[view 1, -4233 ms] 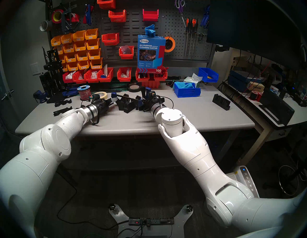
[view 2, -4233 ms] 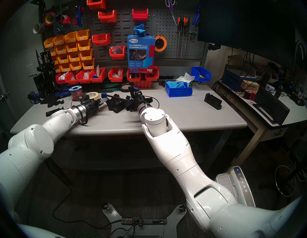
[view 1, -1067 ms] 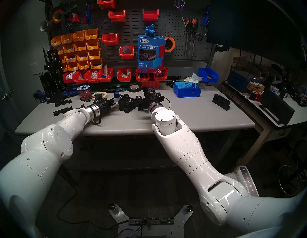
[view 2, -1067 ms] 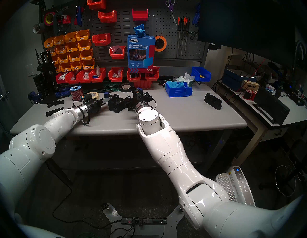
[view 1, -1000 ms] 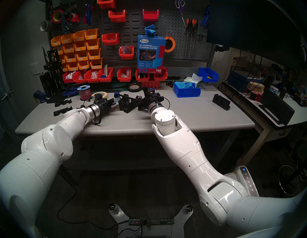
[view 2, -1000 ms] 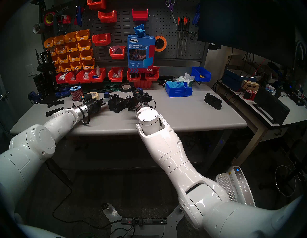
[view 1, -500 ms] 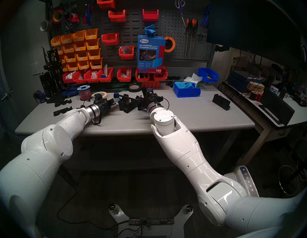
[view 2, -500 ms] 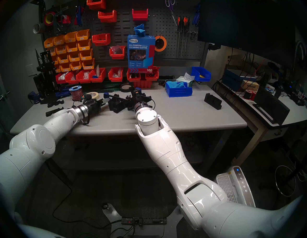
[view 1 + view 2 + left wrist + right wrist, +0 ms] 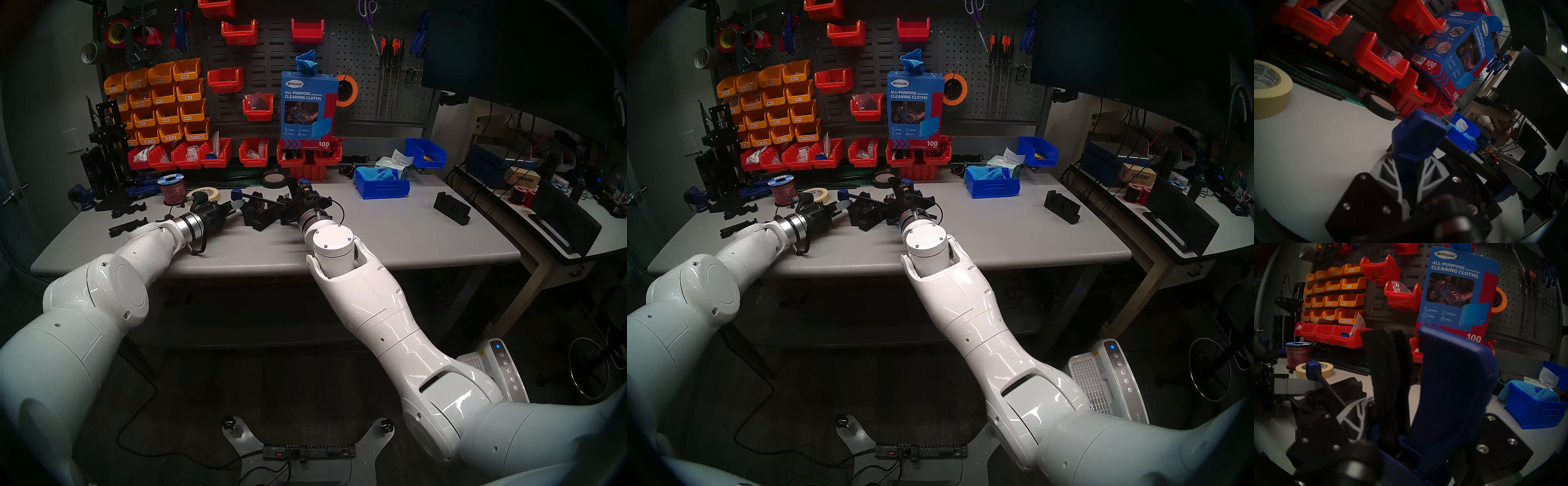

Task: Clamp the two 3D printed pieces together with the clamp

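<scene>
From the head cameras, the long bar clamp with its thin black bar and blue ends is lying level just above the grey bench top, running over the two matte black notched 3D printed plastic blocks, which are sitting side by side between the arms. The left gripper is reaching in from the left, its fingers pinched narrow at the clamp's blue fixed jaw. The right gripper is pointing forward at the clamp's handle end; its fingers are hidden behind its own black body here. A lone black notched block is resting well apart on the right.

In the left wrist view, the blue fixed jaw is sitting between the grey ribbed fingers, which are squeezing its lower stem; the black bar is running away to the right.

In the right wrist view, the black trigger and the broad blue handle are standing upright between the right gripper's fingers, which are gripping them at a middling width. The bar is stretching left over the black blocks to the far blue jaw.
</scene>
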`<move>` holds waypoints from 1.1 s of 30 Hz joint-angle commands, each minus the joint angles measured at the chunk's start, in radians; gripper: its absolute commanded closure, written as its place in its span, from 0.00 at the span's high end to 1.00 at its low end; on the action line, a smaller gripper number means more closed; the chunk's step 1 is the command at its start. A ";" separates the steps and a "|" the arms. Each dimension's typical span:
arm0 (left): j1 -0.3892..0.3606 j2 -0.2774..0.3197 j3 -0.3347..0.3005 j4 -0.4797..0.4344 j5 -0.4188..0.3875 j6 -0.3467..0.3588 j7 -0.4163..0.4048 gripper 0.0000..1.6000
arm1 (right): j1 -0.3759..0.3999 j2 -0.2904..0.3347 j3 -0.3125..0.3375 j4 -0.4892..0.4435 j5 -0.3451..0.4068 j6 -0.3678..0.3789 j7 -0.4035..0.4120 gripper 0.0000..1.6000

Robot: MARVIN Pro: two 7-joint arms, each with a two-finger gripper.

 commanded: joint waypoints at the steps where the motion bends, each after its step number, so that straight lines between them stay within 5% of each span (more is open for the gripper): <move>1: -0.015 0.001 -0.006 -0.004 -0.008 0.001 -0.029 0.00 | 0.040 -0.012 0.004 -0.011 -0.009 -0.018 -0.009 0.00; 33: -0.013 -0.004 -0.012 -0.003 -0.005 -0.009 -0.010 0.00 | 0.070 -0.069 -0.014 0.069 -0.003 -0.068 -0.007 0.00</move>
